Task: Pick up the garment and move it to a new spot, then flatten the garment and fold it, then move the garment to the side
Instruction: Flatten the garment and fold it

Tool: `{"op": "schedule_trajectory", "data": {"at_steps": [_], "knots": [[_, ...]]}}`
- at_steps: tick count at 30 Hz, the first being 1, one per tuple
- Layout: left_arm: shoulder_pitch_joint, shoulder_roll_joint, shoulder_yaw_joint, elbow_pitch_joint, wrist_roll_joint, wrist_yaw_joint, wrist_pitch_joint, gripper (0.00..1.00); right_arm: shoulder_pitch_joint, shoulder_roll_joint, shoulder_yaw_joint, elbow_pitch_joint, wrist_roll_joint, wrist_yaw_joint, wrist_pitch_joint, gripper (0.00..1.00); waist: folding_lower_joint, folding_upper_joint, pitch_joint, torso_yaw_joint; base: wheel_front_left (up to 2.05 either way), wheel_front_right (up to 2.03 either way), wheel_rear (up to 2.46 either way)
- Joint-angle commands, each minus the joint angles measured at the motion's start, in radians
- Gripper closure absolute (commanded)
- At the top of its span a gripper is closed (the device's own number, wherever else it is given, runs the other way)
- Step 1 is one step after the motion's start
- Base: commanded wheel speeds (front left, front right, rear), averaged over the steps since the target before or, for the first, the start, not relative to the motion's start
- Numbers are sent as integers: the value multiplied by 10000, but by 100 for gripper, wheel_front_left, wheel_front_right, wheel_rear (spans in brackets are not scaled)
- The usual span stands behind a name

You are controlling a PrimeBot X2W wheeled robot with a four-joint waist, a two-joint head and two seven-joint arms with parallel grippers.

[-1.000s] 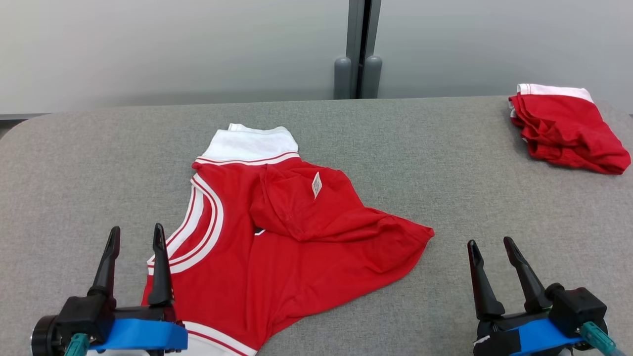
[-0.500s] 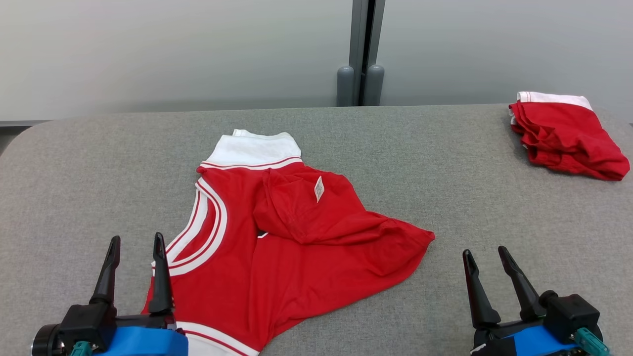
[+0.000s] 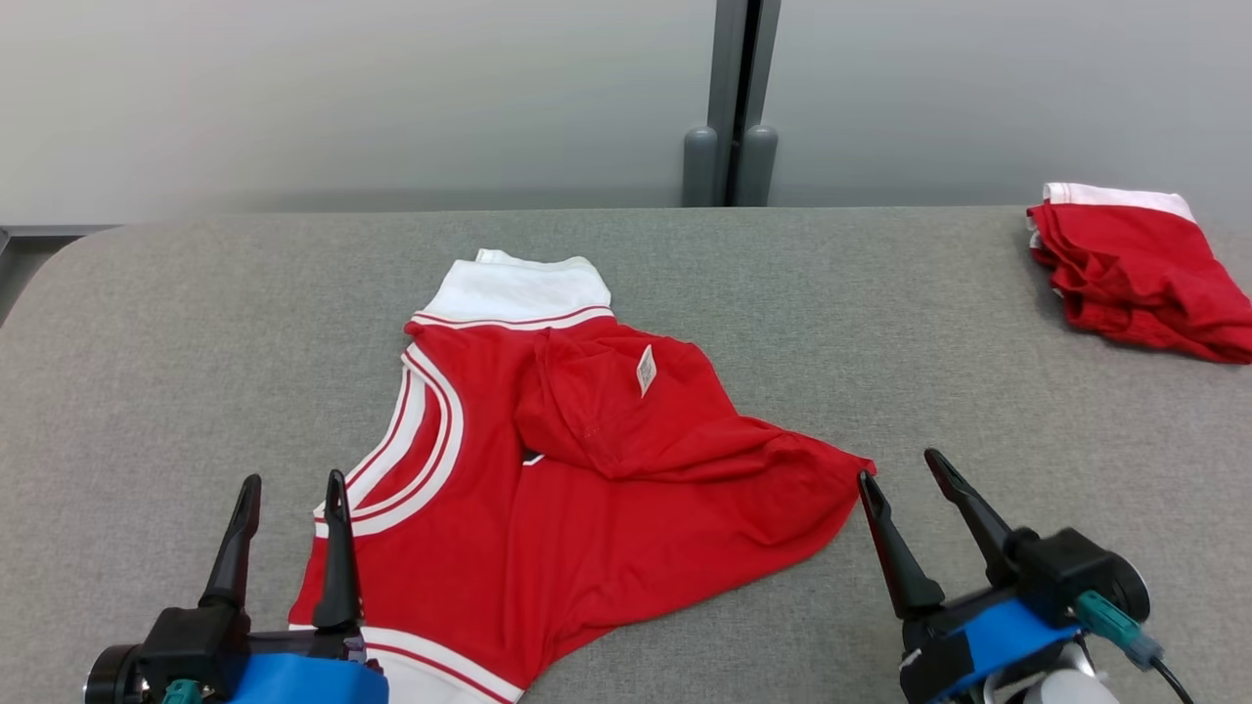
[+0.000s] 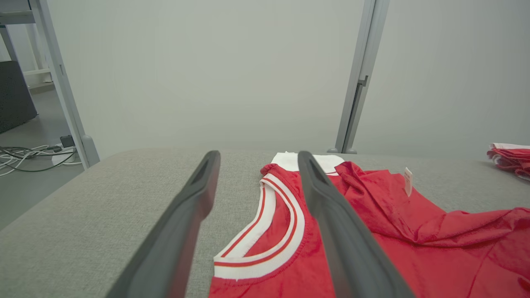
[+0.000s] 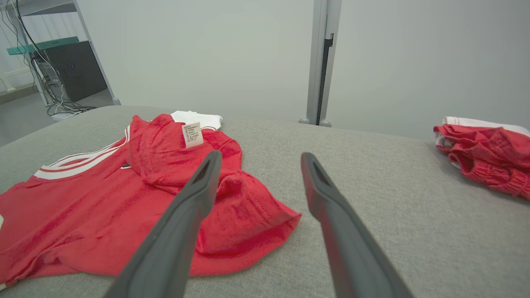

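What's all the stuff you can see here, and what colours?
garment: one, red with white trim, rumpled mid-table
label: one, white, on the garment's turned-over flap
folded clothes: one pile, red and white, table's far right
table: one, grey, under everything
post: one, grey, behind the table
cables: several, dark and white, floor beyond the table's left end
left gripper: one, dark, open, at the garment's left edge
right gripper: one, dark, open, by the garment's right corner
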Motion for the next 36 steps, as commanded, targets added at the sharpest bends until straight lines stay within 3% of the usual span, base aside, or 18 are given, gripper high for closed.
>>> {"op": "schedule_trajectory", "data": {"at_steps": [1,11,18,19,20,21,28,36], "knots": [[-135,-28,-49,0,39,-28,-23,0,-267,-145,116,174,-19,3,-31,0,0,0,49,69,0,0,0],[-558,-50,-331,229,-107,-69,-22,0,-2370,-950,1427,2536,301,3,614,0,0,0,458,694,0,0,0],[-762,-56,-523,329,-317,-60,-23,0,-3168,-1182,2357,4158,967,4,1371,2,0,0,652,1058,0,0,0],[-765,-55,-542,350,-355,-43,-22,0,-3204,-1213,2536,4291,1099,4,1416,74,0,0,649,1074,0,0,0],[-750,-55,-559,367,-355,-21,-23,0,-3206,-1233,2696,4389,1263,4,1410,90,0,0,634,1078,0,0,0],[-716,-56,-558,386,-381,8,-23,0,-3207,-1241,2803,4464,1423,4,1340,100,0,0,603,1063,0,0,0],[-371,-56,-608,491,-525,95,-23,0,-2708,-1489,3219,4053,2020,4,464,100,0,0,248,671,0,0,0],[-291,-55,-686,536,-612,130,-23,0,-1054,-1854,2919,1900,2795,4,157,100,0,0,66,127,0,0,0]]}}
